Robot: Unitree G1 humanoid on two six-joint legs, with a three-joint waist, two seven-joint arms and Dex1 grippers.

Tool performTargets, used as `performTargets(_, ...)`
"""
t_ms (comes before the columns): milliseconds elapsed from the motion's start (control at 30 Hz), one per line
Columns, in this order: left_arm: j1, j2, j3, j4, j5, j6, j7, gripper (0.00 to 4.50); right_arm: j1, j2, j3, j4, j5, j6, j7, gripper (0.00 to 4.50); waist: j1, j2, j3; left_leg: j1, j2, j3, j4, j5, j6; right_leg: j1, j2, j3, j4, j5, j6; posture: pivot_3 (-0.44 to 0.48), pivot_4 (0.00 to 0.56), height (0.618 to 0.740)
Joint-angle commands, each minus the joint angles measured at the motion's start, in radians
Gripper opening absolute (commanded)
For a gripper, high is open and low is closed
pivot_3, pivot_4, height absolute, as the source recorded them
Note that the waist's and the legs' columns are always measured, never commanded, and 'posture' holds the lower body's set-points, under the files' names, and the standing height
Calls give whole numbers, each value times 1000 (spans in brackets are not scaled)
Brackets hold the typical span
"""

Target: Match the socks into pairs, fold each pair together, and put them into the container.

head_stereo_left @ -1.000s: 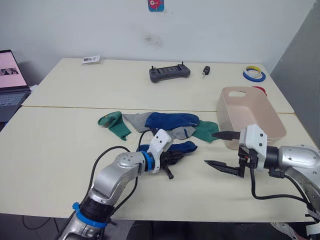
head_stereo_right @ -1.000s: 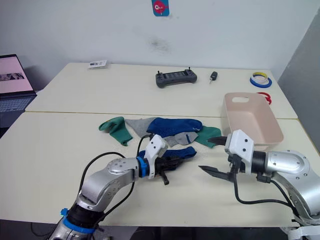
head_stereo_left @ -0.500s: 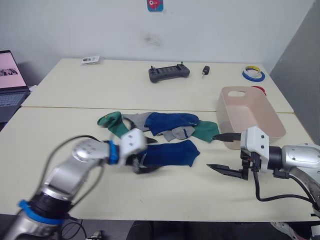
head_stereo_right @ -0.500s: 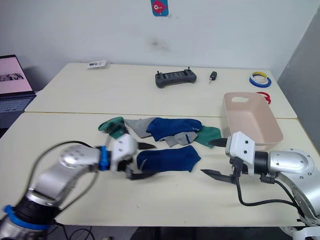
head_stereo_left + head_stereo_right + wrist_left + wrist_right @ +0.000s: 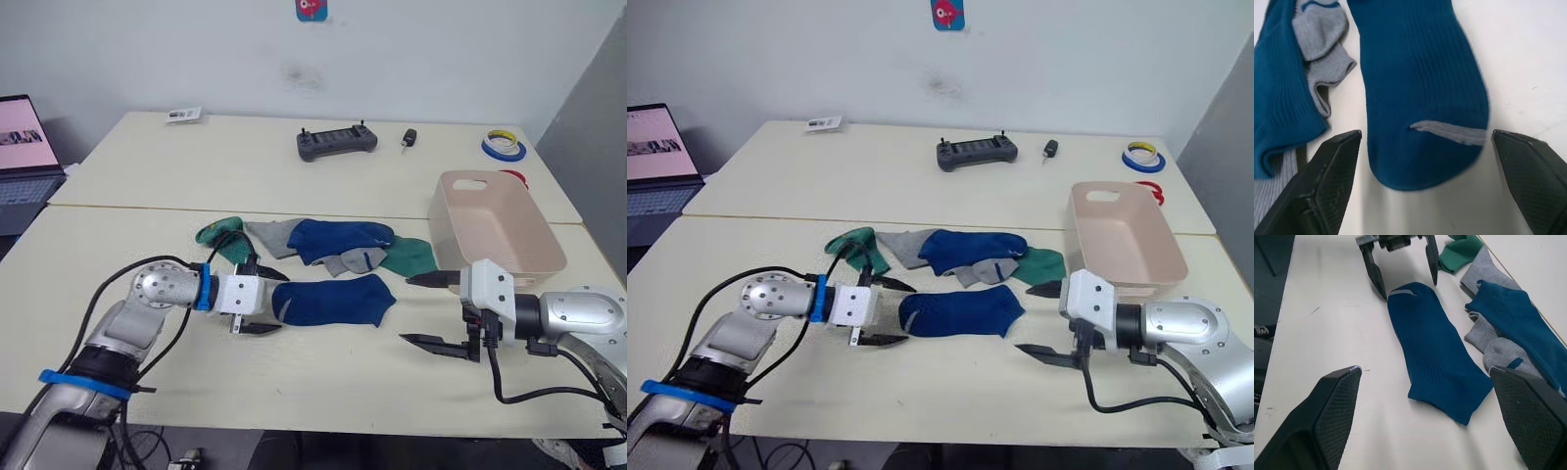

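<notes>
One royal blue sock (image 5: 333,300) lies flat on the near table (image 5: 323,377), apart from the others. My left gripper (image 5: 266,302) is open at its left end, a finger on either side of the toe and nothing held. Behind it lies a loose row of socks: a second blue sock (image 5: 343,238), grey socks (image 5: 269,235) (image 5: 355,260) and green socks (image 5: 223,241) (image 5: 412,257). To the right of the flat sock my right gripper (image 5: 406,309) stands open and empty. The pink-beige container (image 5: 537,245) sits behind it, at the table's right side.
On the far table are a black controller (image 5: 337,143), a key fob (image 5: 408,138), tape rolls (image 5: 504,147) and a small card (image 5: 184,115). A laptop (image 5: 24,147) stands at the far left. A seam runs between the two tables behind the socks.
My left gripper has opened, let go of the blue sock and drawn back to the left. The sock, bunched a second ago, now lies spread flat. The right gripper has barely moved.
</notes>
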Motion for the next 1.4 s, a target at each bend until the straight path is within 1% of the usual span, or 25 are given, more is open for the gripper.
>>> performTargets(33,-38,-2,-19,71,57,-113,21,3570,3,-1,-12,-37,-22,-19,-19,4500,-2,0,0,0,0,0,0,0,0,0,0,0,0,0,0,0,150,740)
performTargets(133,-48,-11,-23,103,58,-165,23,2527,-8,12,25,-21,-98,-57,-50,4500,-3,0,0,0,0,0,0,0,0,0,0,0,0,0,0,0,150,740)
performTargets(200,-47,-11,-21,116,52,-195,20,1943,-14,16,69,1,-182,-113,-64,4500,-3,0,0,0,0,0,0,0,0,0,0,-1,0,0,0,0,150,740)
performTargets(400,-28,-11,9,111,-22,-181,0,78,7,59,209,56,-377,-296,-85,4500,-3,0,0,0,0,0,0,0,0,-1,0,-1,0,0,0,0,150,740)
performTargets(567,-19,-4,10,96,-48,-158,-5,35,13,143,310,127,-480,-395,-110,4500,-5,0,0,0,0,0,0,0,0,0,0,-1,1,0,0,0,150,740)
performTargets(767,-14,-4,9,87,-47,-151,7,35,-25,212,361,275,-591,-447,-152,4500,-3,0,0,1,-1,1,0,0,0,0,1,-1,1,0,0,0,150,740)
performTargets(867,-8,-3,10,85,-46,-151,11,0,-42,245,369,309,-620,-452,-163,3918,-4,0,0,0,0,0,0,0,0,-1,1,-1,1,0,0,0,150,740)
performTargets(900,-4,-3,10,82,-46,-150,12,0,-44,254,370,315,-625,-451,-166,3615,-4,0,0,1,0,0,0,0,0,-1,1,-1,1,0,0,0,150,740)
performTargets(1000,2,-1,10,77,-42,-152,16,0,-51,277,364,333,-638,-439,-174,2594,-5,0,0,1,0,0,0,0,0,-1,1,-1,1,0,0,0,150,740)
performTargets(1033,5,0,11,74,-42,-151,16,0,-52,278,361,335,-641,-439,-173,2191,-4,0,0,1,0,0,0,0,0,-1,1,-1,1,0,0,0,150,740)
performTargets(1233,31,16,19,52,-53,-145,10,0,-53,268,341,331,-631,-439,-158,141,-5,0,0,1,0,0,0,0,0,-1,1,-1,1,0,0,0,150,740)
performTargets(1267,53,32,17,15,-77,-117,-17,0,-50,268,339,311,-611,-429,-144,63,-5,0,0,1,0,0,0,0,0,-1,1,-1,1,0,0,0,150,740)
performTargets(1333,93,64,12,-60,-122,-59,-68,0,-42,265,335,270,-574,-406,-114,63,-6,1,0,0,1,1,0,0,0,-1,1,-1,1,0,0,0,150,740)
performTargets(1400,141,117,16,-171,-196,60,-129,0,-29,243,328,205,-518,-361,-59,63,-7,1,0,0,1,1,0,0,0,-1,0,-1,1,0,0,0,150,740)
